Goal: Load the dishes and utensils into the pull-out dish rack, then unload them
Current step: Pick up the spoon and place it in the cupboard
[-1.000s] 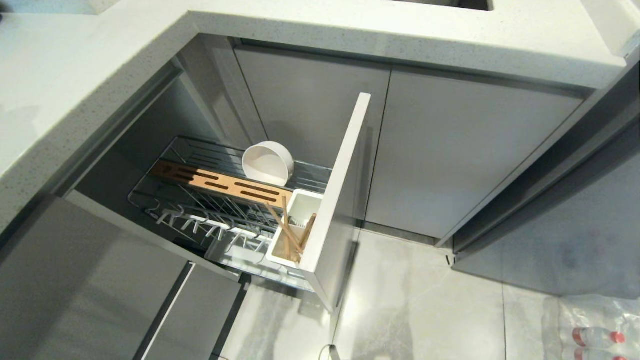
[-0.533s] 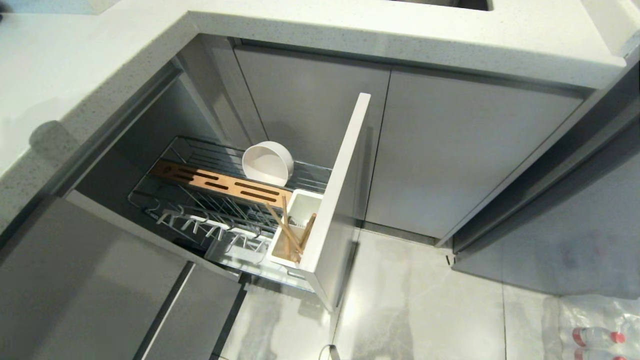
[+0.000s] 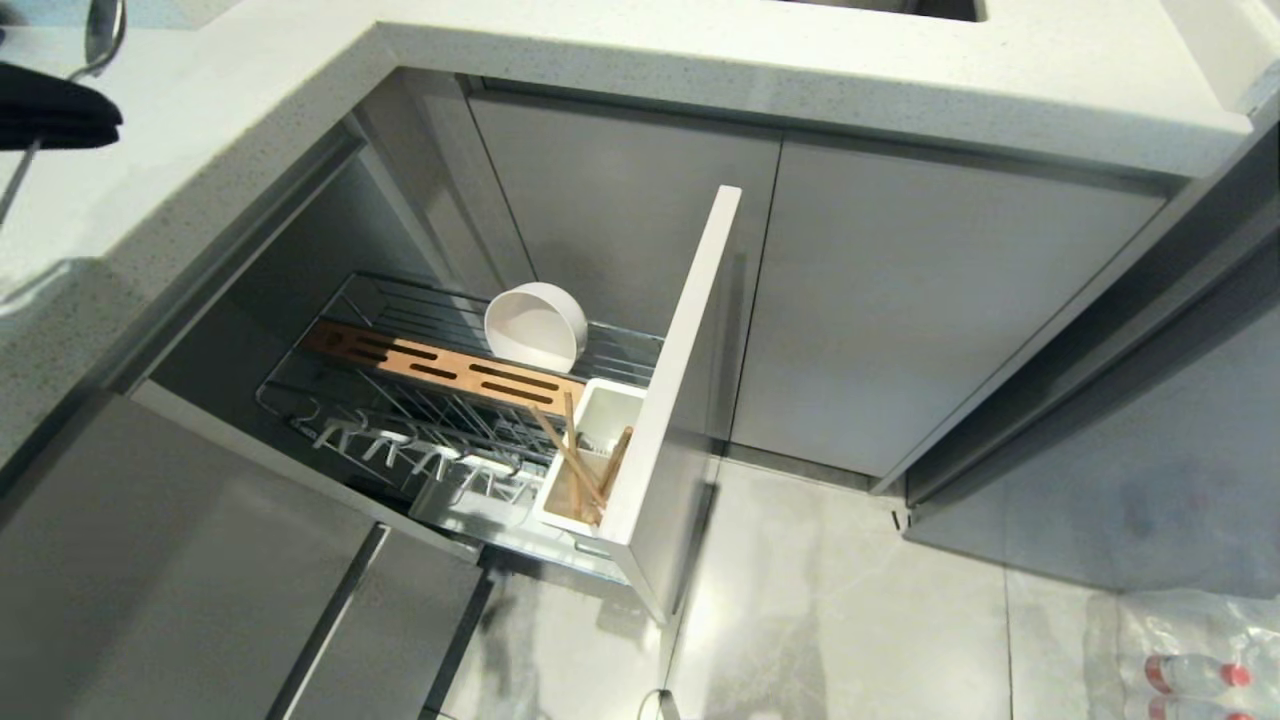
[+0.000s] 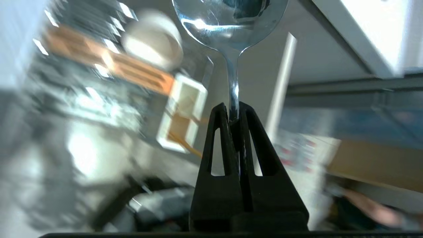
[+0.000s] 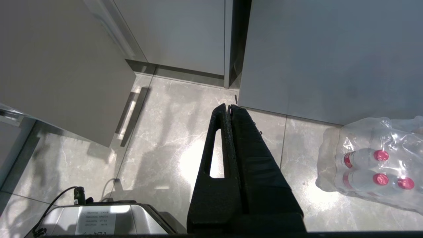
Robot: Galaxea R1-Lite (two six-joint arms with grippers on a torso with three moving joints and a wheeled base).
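While the left gripper (image 3: pixel 60 115) hangs over the counter (image 3: pixel 700 60) at the head view's far left edge, clamped on the spoon (image 3: pixel 100 35), the dish rack (image 3: pixel 400 400) stands pulled out below. The bowl (image 3: pixel 535 325) rests on edge behind the wooden strip (image 3: pixel 440 365); at least 3 chopsticks (image 3: pixel 575 455) lean in the utensil cup (image 3: pixel 600 440), just inside the front panel (image 3: pixel 680 370). No plate shows.

Left wrist view: the pinch sits high on the handle, bowl end outward. Lowering handle-first into the cup's free compartment seems best; chopsticks and panel edge crowd the entry.

Right wrist view: the right gripper (image 5: pixel 229 107), fingers together and empty, is parked above the floor near bottled water (image 5: pixel 373 165).
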